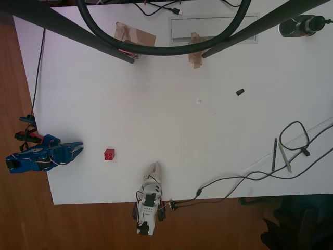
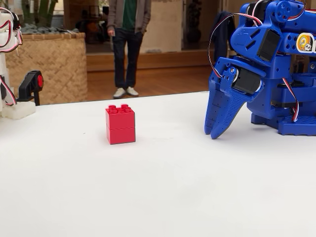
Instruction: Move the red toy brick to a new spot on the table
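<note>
We've got a big white table [image 1: 156, 104] here. Sitting right on it: a red toy brick [image 1: 109, 154] near the left edge in the overhead view, a small black cylinder [image 1: 240, 92], two pens [image 1: 278, 154], brown tape patches [image 1: 136, 35] and a looping black cable [image 1: 244, 174].

Glossy plastic red toy brick [image 2: 120, 124] (studded) on matt white table [image 2: 163, 197]

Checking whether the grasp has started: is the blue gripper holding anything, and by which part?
Nothing is held. The gripper is apart from the red toy brick, which stands alone on the table.
</note>
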